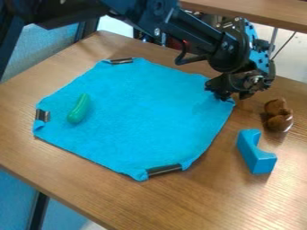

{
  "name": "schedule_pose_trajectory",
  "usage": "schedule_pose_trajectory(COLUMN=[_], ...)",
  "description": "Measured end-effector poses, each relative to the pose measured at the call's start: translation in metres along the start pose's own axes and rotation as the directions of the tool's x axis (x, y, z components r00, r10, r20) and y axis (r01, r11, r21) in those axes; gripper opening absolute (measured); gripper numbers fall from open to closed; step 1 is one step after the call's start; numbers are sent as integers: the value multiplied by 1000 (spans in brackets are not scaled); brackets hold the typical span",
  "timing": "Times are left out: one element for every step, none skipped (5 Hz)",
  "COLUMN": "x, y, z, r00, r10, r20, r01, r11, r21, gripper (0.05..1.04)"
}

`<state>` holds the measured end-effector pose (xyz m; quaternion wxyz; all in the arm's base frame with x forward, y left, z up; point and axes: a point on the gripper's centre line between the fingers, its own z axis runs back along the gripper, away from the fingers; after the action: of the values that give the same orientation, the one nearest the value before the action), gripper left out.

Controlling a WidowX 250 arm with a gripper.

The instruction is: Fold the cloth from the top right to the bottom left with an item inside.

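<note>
My gripper (pixel 233 93), seen at the upper-right corner of the cloth (pixel 141 117); whether it stands apart, together or clamped, I cannot tell. The cloth lies spread on the table (pixel 198 200), bearing the green item (pixel 78 109) toward its left edge.

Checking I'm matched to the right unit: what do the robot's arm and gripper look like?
The arm is black, with chunky joints, small silver-looking screws and a thick black cable looping underneath. A light-blue panel with dark dots sits near the gripper, which is black too.
</note>
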<state>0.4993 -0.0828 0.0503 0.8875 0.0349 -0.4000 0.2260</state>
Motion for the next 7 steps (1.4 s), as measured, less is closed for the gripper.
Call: schedule_pose_trajectory(x=[-4, 4, 22, 50, 55, 43, 27], y=[9, 15, 15, 27, 63, 110, 163], z=[1, 7, 23, 50, 64, 68, 72], r00=[1000, 999, 998, 993, 987, 989, 993], r10=[-12, 7, 53, 122, 159, 142, 86], r20=[-22, -38, -30, 1, 3, -26, -84], r01=[12, -8, -55, -121, -157, -144, -89], r11=[1000, 1000, 996, 985, 980, 987, 996], r21=[-2, -24, -72, -126, -123, -75, -22], gripper=[405, 185, 75, 53, 52, 52, 51])
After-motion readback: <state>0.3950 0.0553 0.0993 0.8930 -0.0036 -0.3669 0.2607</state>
